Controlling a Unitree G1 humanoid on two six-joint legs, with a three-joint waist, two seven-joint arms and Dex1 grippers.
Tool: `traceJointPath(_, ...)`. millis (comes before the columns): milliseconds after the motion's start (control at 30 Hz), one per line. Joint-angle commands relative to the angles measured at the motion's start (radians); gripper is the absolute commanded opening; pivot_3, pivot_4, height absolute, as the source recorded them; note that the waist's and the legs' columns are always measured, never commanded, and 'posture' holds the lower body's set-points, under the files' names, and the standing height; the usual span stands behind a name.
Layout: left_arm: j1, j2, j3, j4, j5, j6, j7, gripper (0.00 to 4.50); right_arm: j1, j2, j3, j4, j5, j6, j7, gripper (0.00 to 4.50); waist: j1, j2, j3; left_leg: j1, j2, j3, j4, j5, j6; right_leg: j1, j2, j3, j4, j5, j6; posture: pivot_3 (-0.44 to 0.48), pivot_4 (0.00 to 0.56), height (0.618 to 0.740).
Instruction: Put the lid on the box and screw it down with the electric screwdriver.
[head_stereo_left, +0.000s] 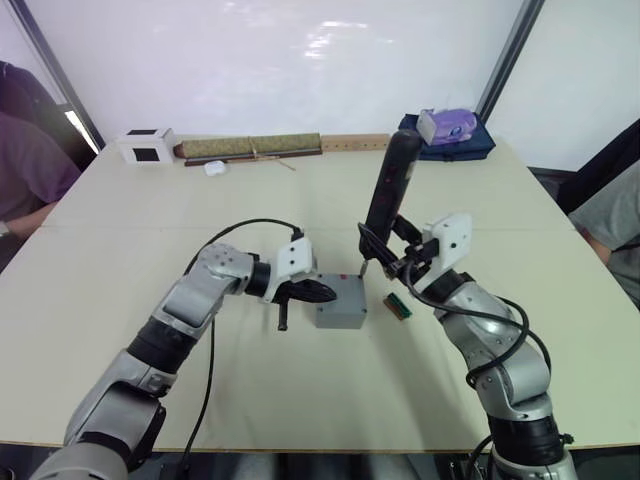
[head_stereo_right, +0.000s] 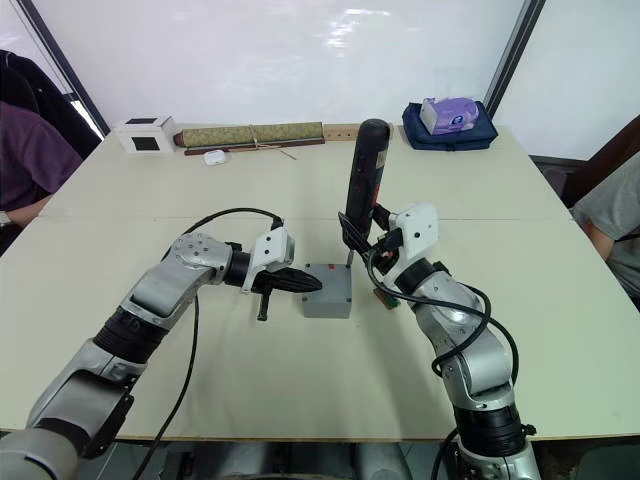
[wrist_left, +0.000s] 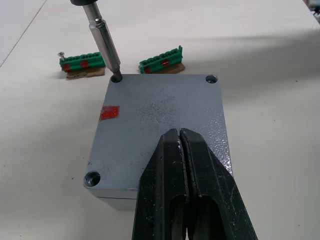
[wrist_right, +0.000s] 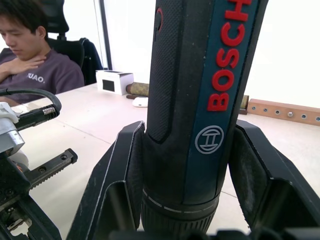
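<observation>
The grey lid (wrist_left: 160, 115) lies on the grey box (head_stereo_left: 340, 305), with a red mark near one edge and screw holes at its corners. My left gripper (wrist_left: 179, 132) is shut, and its fingertips rest on top of the lid from the box's left side. My right gripper (head_stereo_left: 395, 262) is shut on the black electric screwdriver (head_stereo_left: 388, 190), which stands nearly upright. Its silver bit (wrist_left: 104, 42) sits in the far corner hole of the lid.
Two small green blocks lie just to the right of the box, with a loose screw (wrist_left: 61, 54) on one. A white cube (head_stereo_left: 145, 147), a long bar (head_stereo_left: 250, 147) and a blue bag (head_stereo_left: 450, 130) line the far edge. People sit at both sides.
</observation>
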Motion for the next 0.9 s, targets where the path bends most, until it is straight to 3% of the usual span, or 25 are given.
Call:
traceJointPath(33,0.019,0.005,-0.019,-0.012,0.020,0.018,-0.001,0.00,0.058,0.001,0.050,0.096,-0.028,0.058,0.006,1.84,0.000,0.000,0.000,0.000,0.000,0.000,0.000,0.000,0.000,0.000,0.000,0.000,0.000,0.000,0.000,0.000,0.150,0.740)
traceJointPath(900,0.052,0.009,-0.016,-0.027,0.017,0.026,-0.004,0.00,0.083,-0.005,0.027,0.057,-0.003,0.053,0.039,1.84,-0.001,-0.001,-0.001,0.001,0.002,-0.001,-0.002,0.000,0.000,0.000,0.000,0.000,-0.001,-0.001,-0.002,0.000,0.150,0.740)
